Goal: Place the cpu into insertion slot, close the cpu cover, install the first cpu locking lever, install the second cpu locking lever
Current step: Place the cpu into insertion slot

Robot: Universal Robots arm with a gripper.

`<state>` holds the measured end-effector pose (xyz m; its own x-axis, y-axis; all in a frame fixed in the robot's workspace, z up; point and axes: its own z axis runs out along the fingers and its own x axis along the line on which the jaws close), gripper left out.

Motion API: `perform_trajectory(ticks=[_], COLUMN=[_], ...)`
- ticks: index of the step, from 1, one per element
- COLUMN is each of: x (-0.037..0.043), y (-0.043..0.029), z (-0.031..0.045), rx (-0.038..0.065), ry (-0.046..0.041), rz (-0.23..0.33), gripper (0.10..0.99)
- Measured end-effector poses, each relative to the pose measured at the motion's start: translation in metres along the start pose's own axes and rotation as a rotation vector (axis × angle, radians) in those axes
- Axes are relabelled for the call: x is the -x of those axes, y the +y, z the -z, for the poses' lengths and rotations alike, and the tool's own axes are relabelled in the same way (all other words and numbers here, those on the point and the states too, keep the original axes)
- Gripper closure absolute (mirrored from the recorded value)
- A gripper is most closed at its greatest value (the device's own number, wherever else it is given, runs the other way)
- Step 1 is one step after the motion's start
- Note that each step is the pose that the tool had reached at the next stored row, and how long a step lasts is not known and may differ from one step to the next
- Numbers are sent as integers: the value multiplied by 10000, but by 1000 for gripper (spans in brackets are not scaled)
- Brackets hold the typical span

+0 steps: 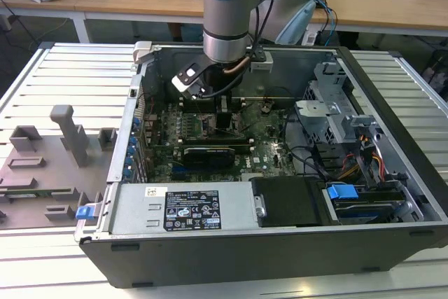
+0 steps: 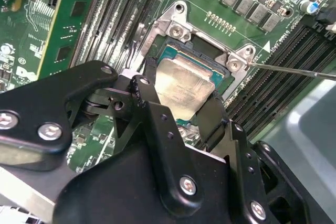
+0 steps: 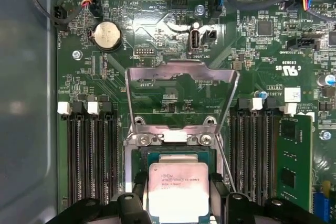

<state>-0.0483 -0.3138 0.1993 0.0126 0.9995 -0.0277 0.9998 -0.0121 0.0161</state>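
Our pincer [image 2: 180, 98] is open around the cpu [image 3: 178, 184] — the cpu lies flat right between its fingers [image 3: 139, 184], at the slot [image 3: 178, 154]. The cpu cover [image 3: 184, 71] stands open just past it. We cannot tell if the cpu rests inside.

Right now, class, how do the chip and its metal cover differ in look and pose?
The chip is a solid, dull-grey square, while the cover is a thin silvery frame around an open window. The chip lies flat, parallel to the green board, but the cover stands swung up on its hinge. The cover is also somewhat wider than the chip. Both are squarish metal parts.
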Motion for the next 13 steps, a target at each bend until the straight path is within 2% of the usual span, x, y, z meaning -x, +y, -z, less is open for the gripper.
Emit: perform_trajectory(ticks=[8,9,13], x=[-6,-3,-4], y=[0,-4,-21], z=[-31,-6,3], rx=[7,1,9], ry=[11,-1,-1], rz=[5,4,4], gripper=[541,471,471])
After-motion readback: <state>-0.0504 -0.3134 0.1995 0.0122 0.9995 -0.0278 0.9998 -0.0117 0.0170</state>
